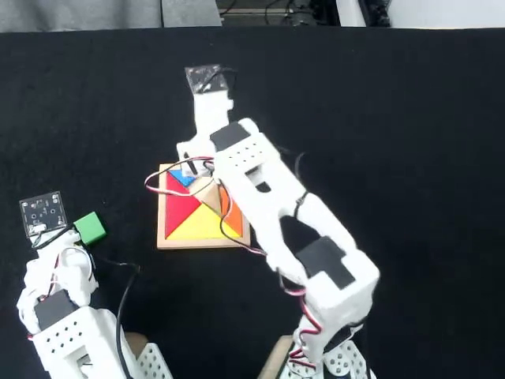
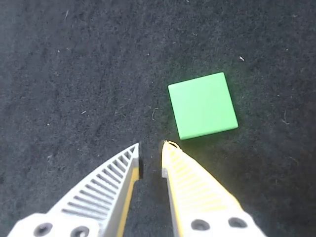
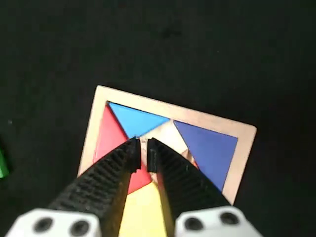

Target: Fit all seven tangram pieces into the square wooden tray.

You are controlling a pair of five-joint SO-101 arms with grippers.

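**A:** Nearest the lens, your left pincer point(image 2: 151, 145) was clenched almost tight with nothing in it. Its tips sat just beside a corner of the green square point(image 2: 203, 105) on the table point(image 2: 74, 69).

**B:** What could have gone wrong there?

**A:** Lowered like that, you'd likely have shoved the square along the table instead of gripping it. It also lay well apart from the tray point(image 3: 168, 109).

**B:** And further right?

**A:** Your right pincer point(image 3: 142, 144), likewise clenched and empty, hung over the bare gap point(image 3: 170, 136) beside the blue triangle point(image 3: 136, 120). A dip could have knocked seated pieces askew. It also blocked the slot the square probably needed, so your arms might have clashed.
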